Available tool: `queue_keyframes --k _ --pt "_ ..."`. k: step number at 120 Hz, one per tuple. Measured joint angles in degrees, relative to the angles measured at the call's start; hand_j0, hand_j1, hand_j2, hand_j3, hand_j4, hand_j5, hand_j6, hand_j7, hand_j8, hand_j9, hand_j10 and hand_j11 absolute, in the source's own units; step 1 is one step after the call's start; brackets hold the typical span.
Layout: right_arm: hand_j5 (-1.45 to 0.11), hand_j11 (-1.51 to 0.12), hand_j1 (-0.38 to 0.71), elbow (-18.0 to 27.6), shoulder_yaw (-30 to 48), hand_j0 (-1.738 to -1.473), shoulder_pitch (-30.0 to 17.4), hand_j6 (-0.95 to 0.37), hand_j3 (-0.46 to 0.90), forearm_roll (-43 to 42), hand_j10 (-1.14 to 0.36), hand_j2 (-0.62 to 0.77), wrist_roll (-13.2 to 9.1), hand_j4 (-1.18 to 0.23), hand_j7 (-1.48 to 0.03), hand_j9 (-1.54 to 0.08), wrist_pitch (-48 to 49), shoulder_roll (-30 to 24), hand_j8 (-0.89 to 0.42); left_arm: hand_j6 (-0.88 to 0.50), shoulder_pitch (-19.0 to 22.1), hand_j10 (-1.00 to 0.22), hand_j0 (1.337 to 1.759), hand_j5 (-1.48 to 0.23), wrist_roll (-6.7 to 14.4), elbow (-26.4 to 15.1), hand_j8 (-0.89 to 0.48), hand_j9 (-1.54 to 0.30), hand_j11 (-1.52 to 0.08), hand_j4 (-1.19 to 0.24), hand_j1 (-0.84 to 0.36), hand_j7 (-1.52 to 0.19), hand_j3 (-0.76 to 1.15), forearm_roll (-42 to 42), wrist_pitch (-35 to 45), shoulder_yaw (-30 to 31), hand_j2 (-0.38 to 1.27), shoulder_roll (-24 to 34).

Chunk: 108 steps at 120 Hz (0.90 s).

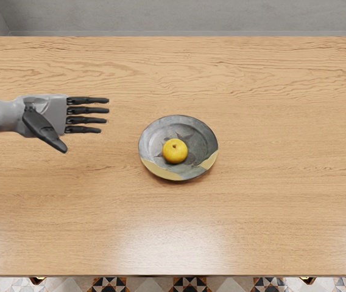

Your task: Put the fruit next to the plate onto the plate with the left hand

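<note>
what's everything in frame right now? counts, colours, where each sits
table: 1, light wood grain, fills most of the view
plate: 1, grey with a yellow patch along its near rim, at the table's middle
fruit: 1, yellow, round, sitting on the plate, slightly left of its centre
floor: patterned tiles, dark and light, a thin strip below the table's near edge
wall: grey, a band beyond the table's far edge
left hand: 1, grey palm with black fingers, stretched out flat and holding nothing, over the table's left side, well apart from the plate
right hand: not in view
</note>
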Motion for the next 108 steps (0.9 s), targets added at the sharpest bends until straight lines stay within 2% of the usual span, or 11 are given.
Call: queue_keyframes --k 36,66,108 --pt "-0.03 -0.03 -0.32 0.0 0.0 -1.658 0.0 -0.02 0.00 0.0 -0.02 0.00 0.0 -0.02 -0.03 -0.03 0.0 0.0 -0.02 -0.01 2.0 -0.01 1.658 -0.01 0.0 0.0 -0.01 -0.01 -0.01 -0.01 0.34 -0.01 0.00 -2.0 0.0 0.1 0.00 8.2" --pt "-0.03 -0.03 -0.32 0.0 0.0 -1.658 0.0 -0.02 0.00 0.0 -0.02 0.00 0.0 -0.02 -0.03 -0.03 0.0 0.0 -0.02 -0.01 2.0 -0.01 1.658 -0.01 0.0 3.4 -0.01 -0.01 -0.01 -0.01 0.34 -0.01 0.00 -1.9 0.0 0.2 0.00 9.7" --pt "-0.03 -0.03 -0.32 0.0 0.1 -1.658 0.0 -0.02 0.00 0.0 -0.02 0.00 0.0 -0.02 -0.03 -0.03 0.0 0.0 -0.02 -0.01 2.0 -0.01 1.658 -0.01 0.0 4.1 -0.01 -0.01 -0.01 -0.01 0.34 -0.01 0.00 -2.0 0.0 0.2 0.00 9.7"
